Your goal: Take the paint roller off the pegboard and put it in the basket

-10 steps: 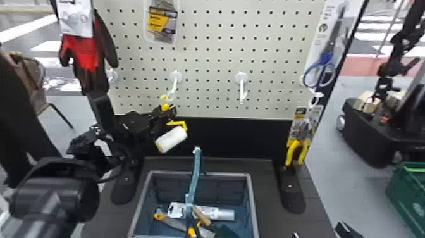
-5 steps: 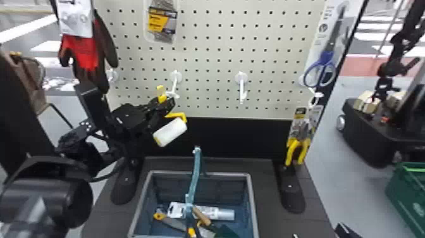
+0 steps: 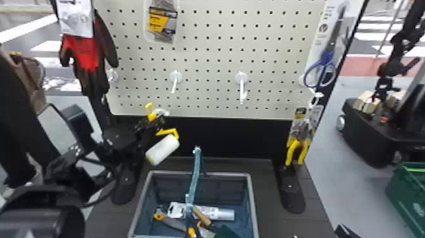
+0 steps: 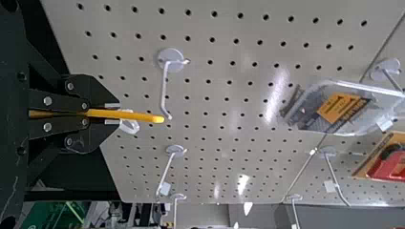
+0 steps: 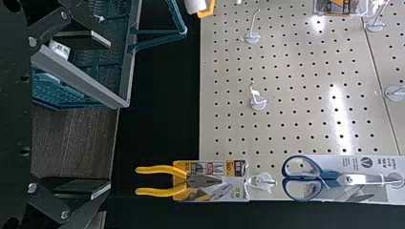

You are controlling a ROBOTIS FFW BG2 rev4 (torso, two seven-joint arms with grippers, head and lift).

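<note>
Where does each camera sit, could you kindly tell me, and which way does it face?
Head view: on the head, facing forward and down at the pegboard and basket; the left arm shows.
Left wrist view: on the left wrist, facing the pegboard; its fingers grip the yellow paint roller.
Right wrist view: on the right wrist, facing pegboard and basket; its open fingers show.
Shared by head and right wrist views: the pliers.

Over on the right I see grey floor [image 3: 327,136], a reddish band [image 3: 357,67], white stripes [image 3: 379,28] beyond, a green crate [image 3: 404,196] nearer.
</note>
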